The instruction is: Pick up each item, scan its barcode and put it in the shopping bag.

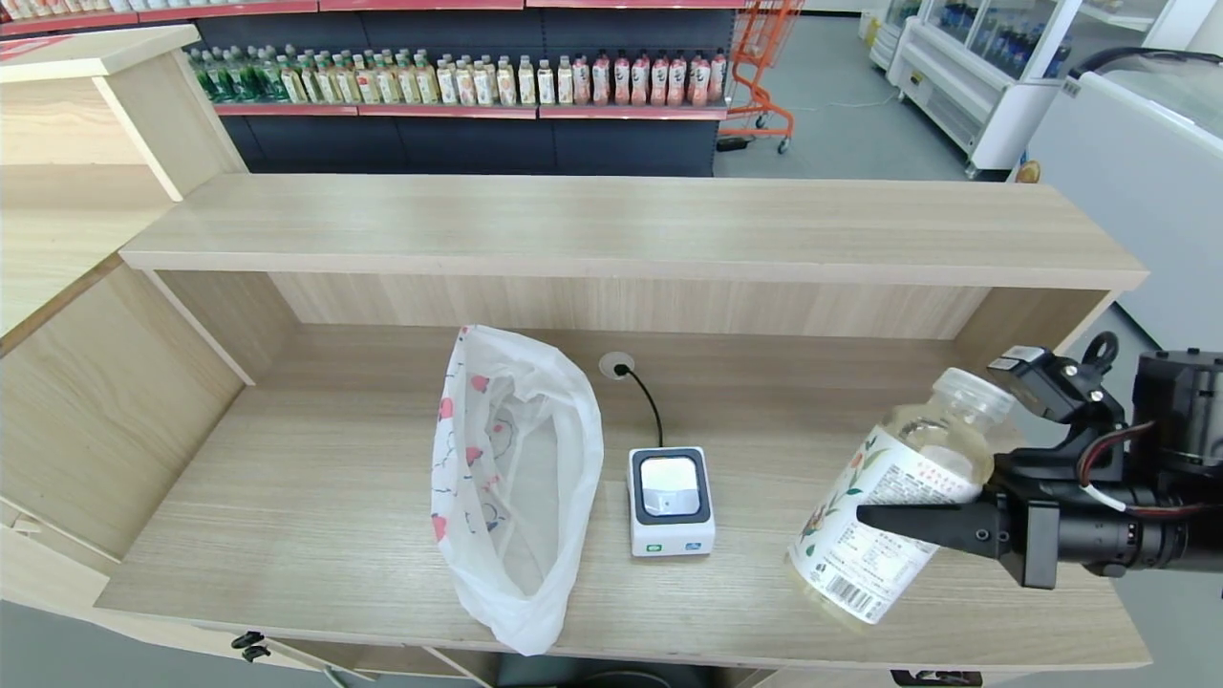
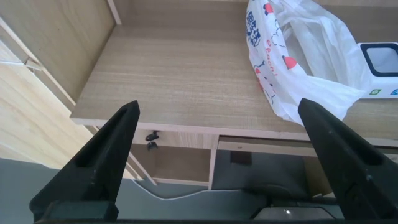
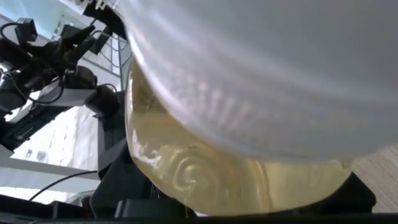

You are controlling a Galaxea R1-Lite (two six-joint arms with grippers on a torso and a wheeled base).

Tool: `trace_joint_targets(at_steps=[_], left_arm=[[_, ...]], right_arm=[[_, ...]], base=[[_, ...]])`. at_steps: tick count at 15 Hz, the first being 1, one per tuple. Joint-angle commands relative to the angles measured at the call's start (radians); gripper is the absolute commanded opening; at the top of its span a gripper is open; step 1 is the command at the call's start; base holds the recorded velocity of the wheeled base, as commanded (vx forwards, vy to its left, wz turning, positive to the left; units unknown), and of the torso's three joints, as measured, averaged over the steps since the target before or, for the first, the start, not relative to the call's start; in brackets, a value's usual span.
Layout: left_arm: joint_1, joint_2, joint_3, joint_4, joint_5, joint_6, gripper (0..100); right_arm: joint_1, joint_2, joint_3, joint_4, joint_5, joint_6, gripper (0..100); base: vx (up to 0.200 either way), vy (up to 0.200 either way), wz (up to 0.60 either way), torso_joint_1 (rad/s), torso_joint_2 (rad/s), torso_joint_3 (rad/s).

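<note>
In the head view, at lower right, the right gripper (image 1: pixel 941 449) is clenched around a tilted drink bottle (image 1: pixel 893 487), cap toward upper right, base hanging over the counter (image 1: pixel 315 516). The scanner (image 1: pixel 670 499) sits at centre, with the shopping bag (image 1: pixel 511 478) just left of it. The barcode (image 1: pixel 853 597) faces the camera, so a scan may well miss unless the bottle is turned. The left wrist view shows the left gripper (image 2: pixel 219 109) spread wide, off the counter's front edge near the bag (image 2: pixel 292 56). In the right wrist view the bottle (image 3: pixel 249 124) sits tight between the jaws.

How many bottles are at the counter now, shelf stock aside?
1: the bottle tilted in the right gripper over the counter, right end. Folds of the shopping bag could hide more.
</note>
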Motion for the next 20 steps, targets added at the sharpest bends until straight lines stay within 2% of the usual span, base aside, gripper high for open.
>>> trace_joint_targets(at_steps=[1,6,10,14,17,20], left_arm=[[0.000,0.000,0.000,0.000,0.002,0.000,100],[0.000,0.000,0.000,0.000,0.001,0.000,100],[0.000,0.000,0.000,0.000,0.001,0.000,100],[0.000,0.000,0.000,0.000,0.001,0.000,100],[0.000,0.000,0.000,0.000,0.001,0.000,100],[0.000,0.000,0.000,0.000,0.001,0.000,100]], right_arm=[[0.065,-0.033,0.010,0.000,0.000,0.017,0],[0.130,-0.036,0.026,0.001,-0.015,0.018,0],[0.206,-0.047,0.048,0.000,-0.141,0.020,0],[0.215,-0.075,0.085,0.001,-0.196,0.037,0],[0.217,-0.119,0.095,0.003,-0.211,0.123,0],[0.234,-0.141,0.082,0.084,-0.242,0.123,0]], base=[[0.000,0.000,0.00,0.000,0.00,0.000],[0.000,0.000,0.00,0.000,0.00,0.000],[0.000,0.000,0.00,0.000,0.00,0.000],[0.000,0.000,0.00,0.000,0.00,0.000],[0.000,0.000,0.00,0.000,0.00,0.000],[0.000,0.000,0.00,0.000,0.00,0.000]])
